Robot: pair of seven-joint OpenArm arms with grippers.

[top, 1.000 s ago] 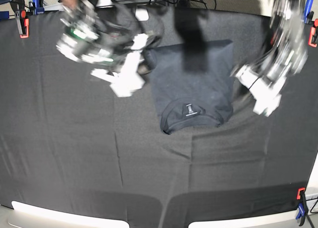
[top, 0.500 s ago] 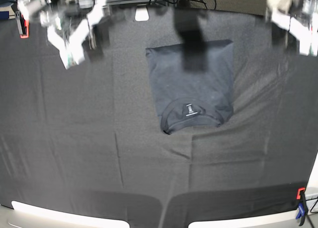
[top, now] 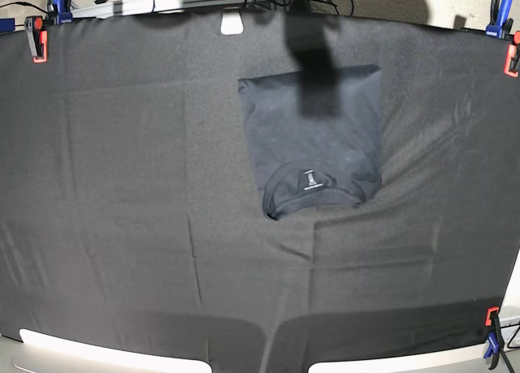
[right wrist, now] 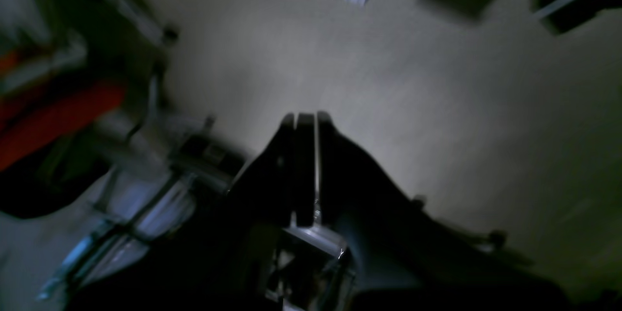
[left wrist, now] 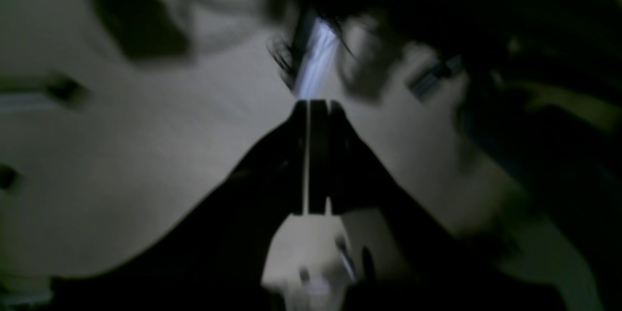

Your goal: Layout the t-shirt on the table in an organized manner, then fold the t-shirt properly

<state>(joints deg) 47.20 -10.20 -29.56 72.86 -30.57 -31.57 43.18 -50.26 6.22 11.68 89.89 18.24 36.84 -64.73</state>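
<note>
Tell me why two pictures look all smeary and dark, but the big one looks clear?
Base view: sharp and evenly lit, though a dark shadow falls across the far part of the folded t-shirt on the table, whose edges look curved. Left wrist view: dim and smeared, with the shut left tool a black silhouette. Right wrist view: equally dim and streaky around the shut right tool.

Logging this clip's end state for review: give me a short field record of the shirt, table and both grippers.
t-shirt: folded into a compact rectangle, collar and white label facing up at the near edge
position: on the table, centre, towards the far side
left gripper: shut, empty, off the table
right gripper: shut, empty, off the table
arms in base view: none visible
clamps: at the table's corners
fold status: looks done
</note>
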